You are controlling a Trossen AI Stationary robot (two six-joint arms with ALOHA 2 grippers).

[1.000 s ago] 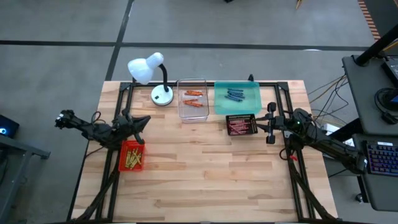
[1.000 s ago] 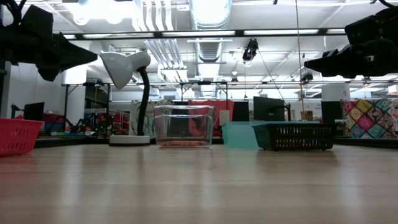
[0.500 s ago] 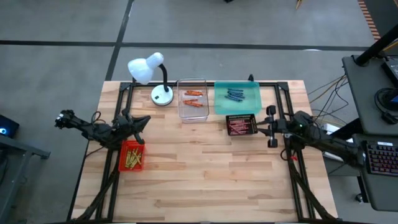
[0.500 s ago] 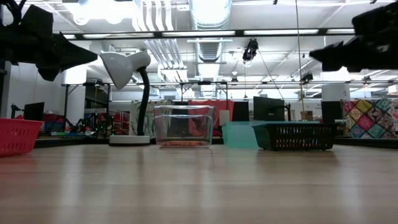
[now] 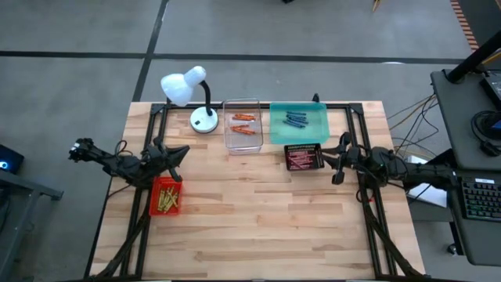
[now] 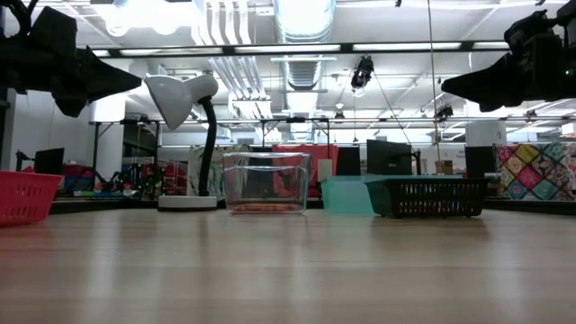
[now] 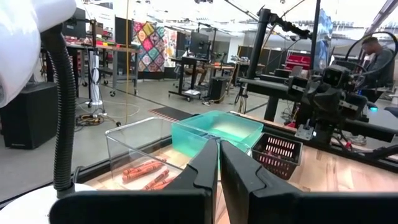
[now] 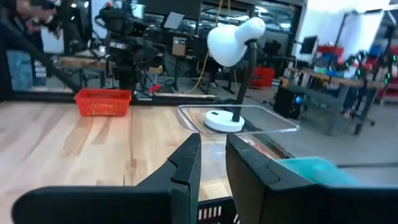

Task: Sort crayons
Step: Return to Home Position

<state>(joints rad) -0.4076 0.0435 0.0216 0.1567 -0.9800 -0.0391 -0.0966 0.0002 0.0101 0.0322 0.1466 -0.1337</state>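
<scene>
The crayons lie in four trays. Yellow ones are in the red tray, orange ones in the clear tray, blue ones in the teal tray and red ones in the black tray. My left gripper is shut and hangs level above the table, just beyond the red tray's far end. My right gripper hangs level to the right of the black tray and points toward the table's left. Its fingers stand a little apart with nothing between them.
A white desk lamp stands at the far left, its base beside the clear tray. Dark frame bars run along the table's left, right and far edges. The bare wooden top takes up the near half.
My right arm has swung about, so that it now reaches in straighter from the table's right. Its gripper has stayed beside the black tray and has turned and rolled to point toward the table's left. Its finger gap looks unchanged.
</scene>
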